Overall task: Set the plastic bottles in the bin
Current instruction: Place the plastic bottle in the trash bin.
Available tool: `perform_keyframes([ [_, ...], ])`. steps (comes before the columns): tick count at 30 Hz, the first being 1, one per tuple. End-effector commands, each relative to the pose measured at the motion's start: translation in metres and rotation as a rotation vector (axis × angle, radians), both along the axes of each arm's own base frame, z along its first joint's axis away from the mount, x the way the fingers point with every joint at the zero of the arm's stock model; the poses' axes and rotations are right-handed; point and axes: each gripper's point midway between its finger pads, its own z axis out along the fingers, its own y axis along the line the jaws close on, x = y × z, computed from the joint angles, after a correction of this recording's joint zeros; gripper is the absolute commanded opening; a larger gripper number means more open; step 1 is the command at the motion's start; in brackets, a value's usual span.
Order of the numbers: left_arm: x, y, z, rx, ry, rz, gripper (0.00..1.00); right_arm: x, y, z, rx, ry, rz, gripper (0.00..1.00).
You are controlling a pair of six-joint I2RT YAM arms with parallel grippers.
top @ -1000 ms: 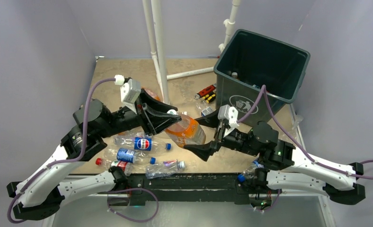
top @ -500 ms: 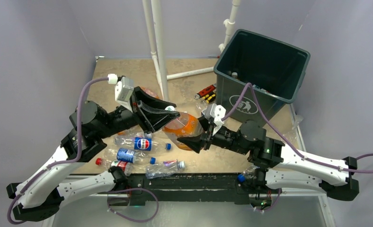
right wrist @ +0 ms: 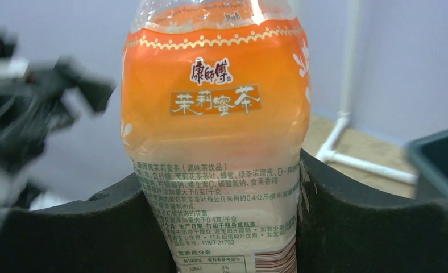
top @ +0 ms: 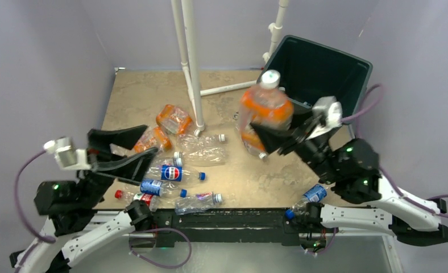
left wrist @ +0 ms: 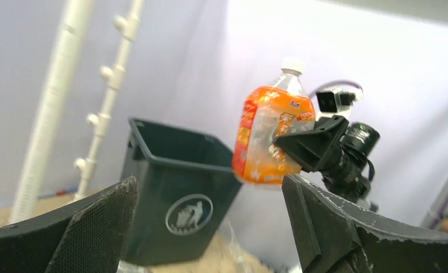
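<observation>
A: Where is the orange-labelled clear plastic bottle [top: 265, 108] with the white cap?

B: Upright in the air, clamped between the fingers of the right tool [right wrist: 222, 227], just beside the rim of the dark green-grey square plastic bin [top: 318, 71], not inside it.

A: And the left tool [top: 133, 149]?

B: Fingers wide apart, holding nothing, above the crushed clear bottles [top: 202, 151] lying on the tan surface [top: 136, 96].
</observation>
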Motion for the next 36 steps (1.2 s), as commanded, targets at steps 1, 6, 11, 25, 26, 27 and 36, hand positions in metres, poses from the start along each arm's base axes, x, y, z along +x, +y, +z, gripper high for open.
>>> perform_keyframes([
  [1, 0.02, 0.044, -0.013, -0.155, 0.037, 0.207, 0.99, 0.052, -0.06, 0.042, 0.03, 0.037, -0.441, 0.39],
  [6, 0.038, 0.016, -0.053, -0.061, 0.128, 0.19, 0.97, 0.096, -0.08, 0.08, -0.024, -0.013, -0.713, 0.37],
  [11, 0.05, -0.019, -0.088, -0.013, 0.225, 0.117, 0.94, 0.195, -0.132, 0.073, -0.049, 0.082, -0.879, 0.38],
  [25, 0.085, 0.019, -0.169, 0.016, 0.562, 0.414, 0.97, 0.276, -0.206, -0.014, 0.018, 0.306, -1.043, 0.87],
  [26, 0.088, 0.028, -0.173, -0.002, 0.589, 0.463, 0.98, 0.275, -0.204, -0.011, 0.025, 0.299, -1.032, 0.97],
  [27, 0.09, 0.036, -0.176, -0.015, 0.611, 0.504, 0.99, 0.272, -0.204, -0.005, 0.037, 0.286, -1.025, 0.99],
  [36, 0.094, 0.084, -0.19, -0.128, 0.772, 0.742, 0.99, 0.206, -0.129, 0.055, 0.117, 0.103, -0.512, 0.99],
])
